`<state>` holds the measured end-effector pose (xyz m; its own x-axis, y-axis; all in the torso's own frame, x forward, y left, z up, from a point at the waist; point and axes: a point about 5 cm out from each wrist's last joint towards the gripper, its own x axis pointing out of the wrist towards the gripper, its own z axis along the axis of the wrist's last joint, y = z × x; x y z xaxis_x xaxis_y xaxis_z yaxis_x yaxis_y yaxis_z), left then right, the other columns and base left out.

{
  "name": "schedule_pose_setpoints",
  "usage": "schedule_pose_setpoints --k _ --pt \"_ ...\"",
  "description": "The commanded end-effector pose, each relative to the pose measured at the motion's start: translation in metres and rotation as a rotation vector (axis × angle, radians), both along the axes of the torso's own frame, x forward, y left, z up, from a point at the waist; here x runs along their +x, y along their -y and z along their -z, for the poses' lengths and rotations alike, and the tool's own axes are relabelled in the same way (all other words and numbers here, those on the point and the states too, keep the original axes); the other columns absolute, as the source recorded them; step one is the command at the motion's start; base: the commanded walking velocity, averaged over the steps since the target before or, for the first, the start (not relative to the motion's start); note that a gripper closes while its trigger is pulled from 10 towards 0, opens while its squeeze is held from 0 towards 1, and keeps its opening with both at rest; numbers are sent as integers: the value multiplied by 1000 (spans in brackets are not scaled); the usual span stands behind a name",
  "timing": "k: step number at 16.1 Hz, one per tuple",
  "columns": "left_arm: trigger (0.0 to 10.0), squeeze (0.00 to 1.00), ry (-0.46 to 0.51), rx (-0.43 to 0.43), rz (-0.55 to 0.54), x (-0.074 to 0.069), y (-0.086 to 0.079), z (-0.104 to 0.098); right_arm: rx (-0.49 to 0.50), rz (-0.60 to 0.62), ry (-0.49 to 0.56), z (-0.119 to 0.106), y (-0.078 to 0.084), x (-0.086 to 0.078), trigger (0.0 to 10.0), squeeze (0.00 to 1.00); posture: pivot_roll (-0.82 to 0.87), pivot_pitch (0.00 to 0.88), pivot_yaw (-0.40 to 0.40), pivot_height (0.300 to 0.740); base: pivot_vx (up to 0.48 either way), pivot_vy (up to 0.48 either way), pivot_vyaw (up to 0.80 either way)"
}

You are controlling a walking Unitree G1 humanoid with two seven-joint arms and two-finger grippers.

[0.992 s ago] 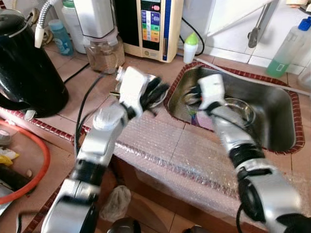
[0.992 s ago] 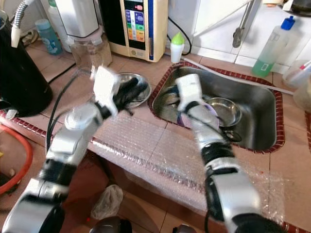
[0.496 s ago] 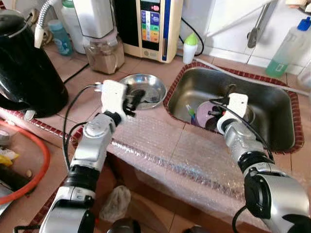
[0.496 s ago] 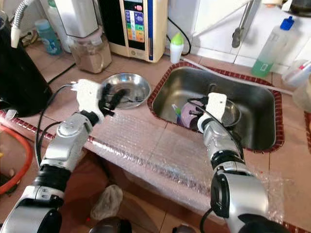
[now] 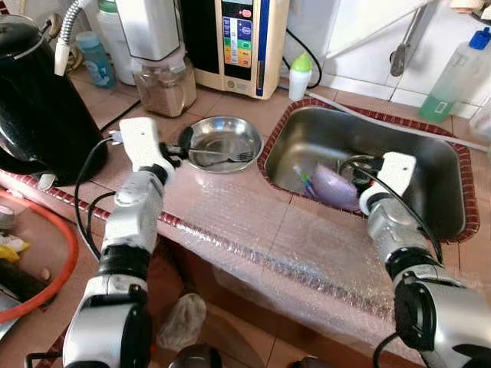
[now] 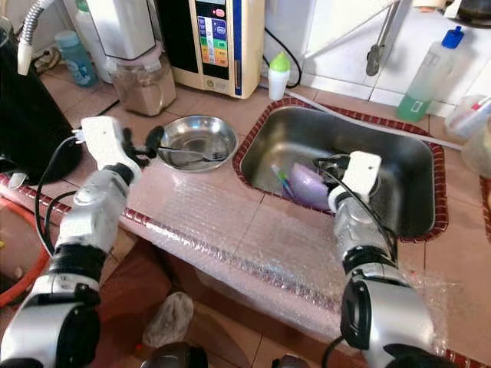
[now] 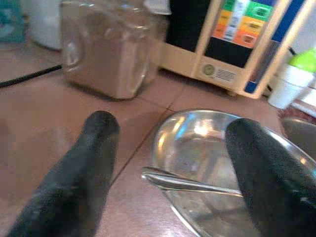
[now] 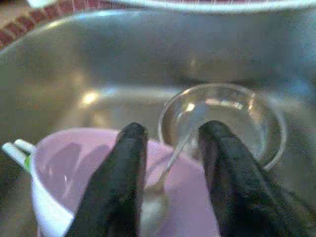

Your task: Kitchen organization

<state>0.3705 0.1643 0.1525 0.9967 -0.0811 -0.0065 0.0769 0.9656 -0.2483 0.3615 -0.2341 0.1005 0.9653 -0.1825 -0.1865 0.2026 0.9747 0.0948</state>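
Note:
A steel bowl [image 5: 222,144] with a fork [image 5: 221,156] lying across it sits on the tiled counter left of the sink [image 5: 430,165]. My left gripper [image 5: 178,147] stands open at the bowl's left rim, and the left wrist view has the bowl [image 7: 207,148] and fork [image 7: 187,181] between its fingers [image 7: 98,148]. In the sink lies a purple cup [image 5: 334,185] beside a green and white toothbrush [image 5: 304,181]. My right gripper [image 8: 173,129] is open just over the cup [image 8: 74,168]. A spoon [image 8: 165,177] rests between its fingers, leaning toward a clear bowl [image 8: 232,118].
A black kettle [image 5: 38,100] stands at the left, with a blender jar of brown powder [image 5: 161,86] and a water purifier [image 5: 234,42] behind the bowl. A green-capped bottle [image 5: 301,74] and a soap bottle [image 5: 453,77] line the back. Bubble wrap [image 5: 291,238] covers the counter's front edge.
Both arms have drawn back. The left gripper slid left off the steel bowl, uncovering the fork. The right gripper shifted right in the sink, uncovering the purple cup.

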Motion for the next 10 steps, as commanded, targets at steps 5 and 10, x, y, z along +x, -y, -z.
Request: schedule_pose_setpoints --k 5,10 --pt "10000 1000 -93 -110 -91 9 -14 2 -140 -85 214 -40 -12 10 10000 1000 -26 0 26 740 0 0 0" --pt "10000 0 -187 -217 -50 13 -3 10 -93 -254 195 -13 -60 -12 10000 969 -52 0 53 740 0 0 0"
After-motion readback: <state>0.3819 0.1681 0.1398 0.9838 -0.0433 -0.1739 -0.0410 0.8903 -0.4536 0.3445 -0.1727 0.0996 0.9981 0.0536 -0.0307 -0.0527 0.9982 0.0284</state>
